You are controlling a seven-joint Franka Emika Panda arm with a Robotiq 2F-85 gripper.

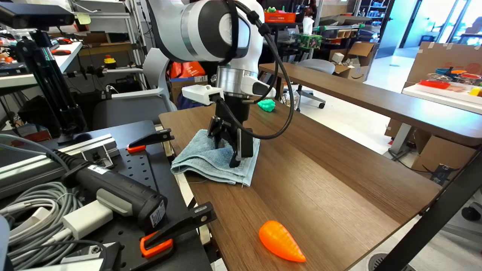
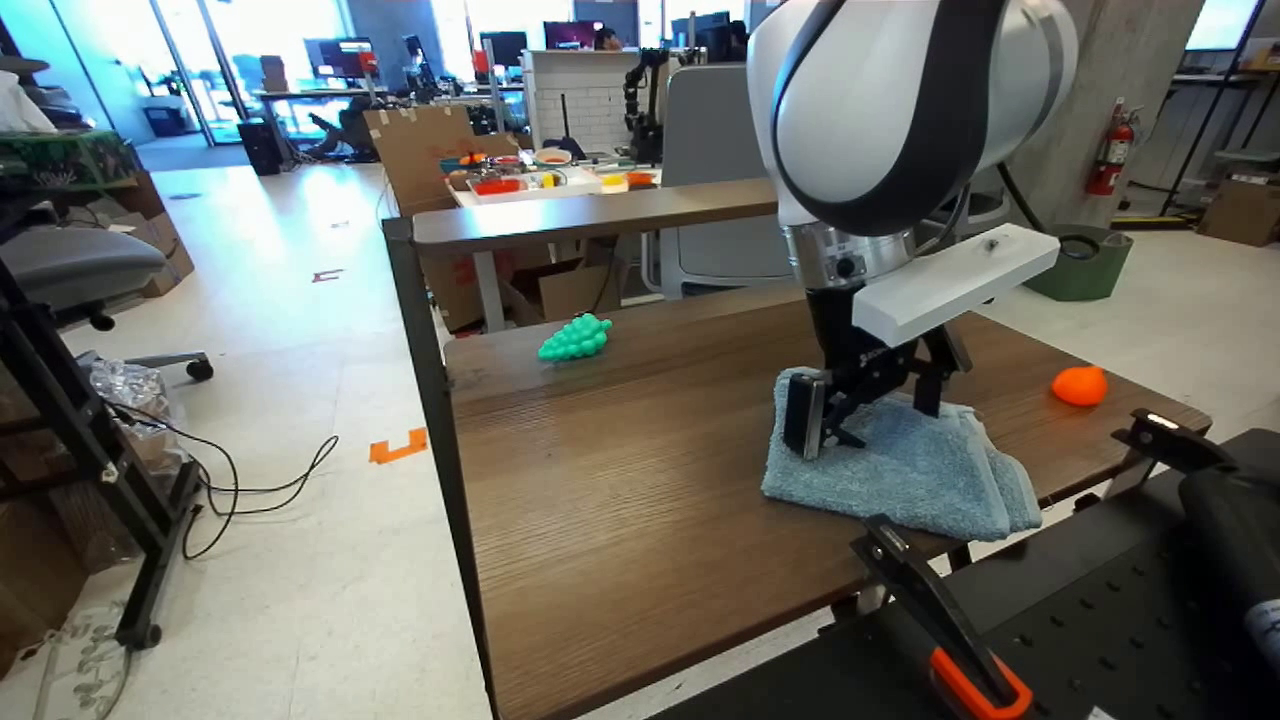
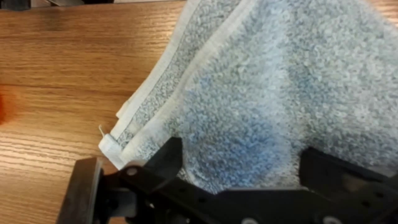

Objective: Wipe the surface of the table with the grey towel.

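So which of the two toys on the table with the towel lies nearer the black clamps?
The orange carrot-like toy. It lies toward the side with the clamps; the green grape-like toy sits near the opposite edge of the table.

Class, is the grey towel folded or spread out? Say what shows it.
Folded. Both exterior views show stacked layers at the edge of the grey towel; in the wrist view one layer's hem sticks out past another's.
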